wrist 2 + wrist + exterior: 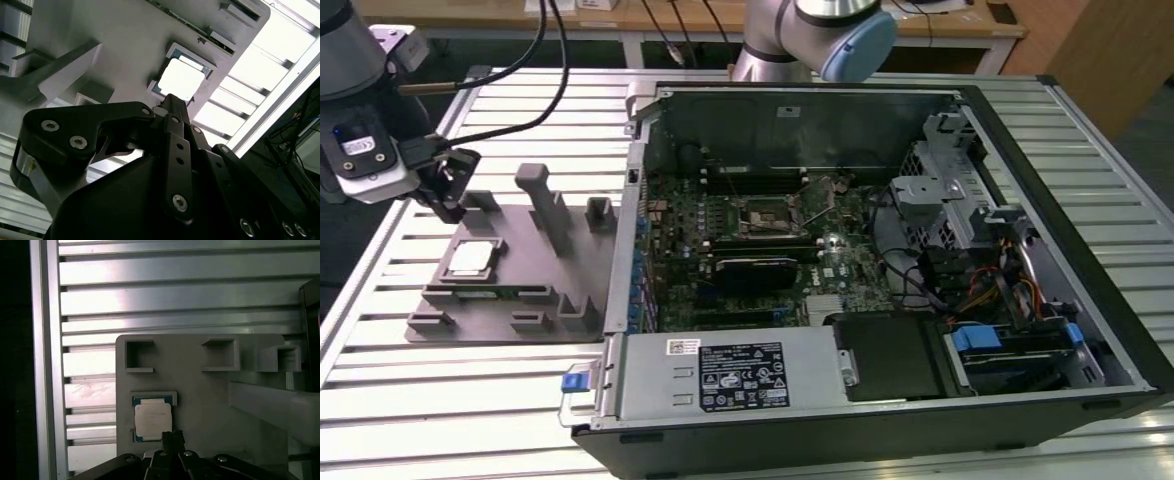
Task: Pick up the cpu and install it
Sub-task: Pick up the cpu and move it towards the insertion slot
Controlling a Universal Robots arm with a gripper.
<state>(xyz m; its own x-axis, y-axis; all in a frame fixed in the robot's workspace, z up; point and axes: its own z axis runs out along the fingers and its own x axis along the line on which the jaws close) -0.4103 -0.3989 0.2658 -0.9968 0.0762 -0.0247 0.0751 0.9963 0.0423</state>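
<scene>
silver-grey arm [767,55] with blue joint cap [861,45], black screw-studded hand [170,102].

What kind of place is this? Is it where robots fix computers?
Probably a robotics lab or workshop. An opened computer case lies on a slatted metal table, a grey holder beside it carries the cpu, and a robot arm's gripper hovers close to that chip.

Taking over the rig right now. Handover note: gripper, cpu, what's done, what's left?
Gripper: shut, holding nothing, over the grey fixture, close by the cpu.
Cpu: flat in its recess on the fixture, on the exterior view's left of the open computer case.
Socket: on the motherboard inside the case, far from the gripper.
Done: nothing lifted.
Left: pickup and install, both not yet done.
</scene>
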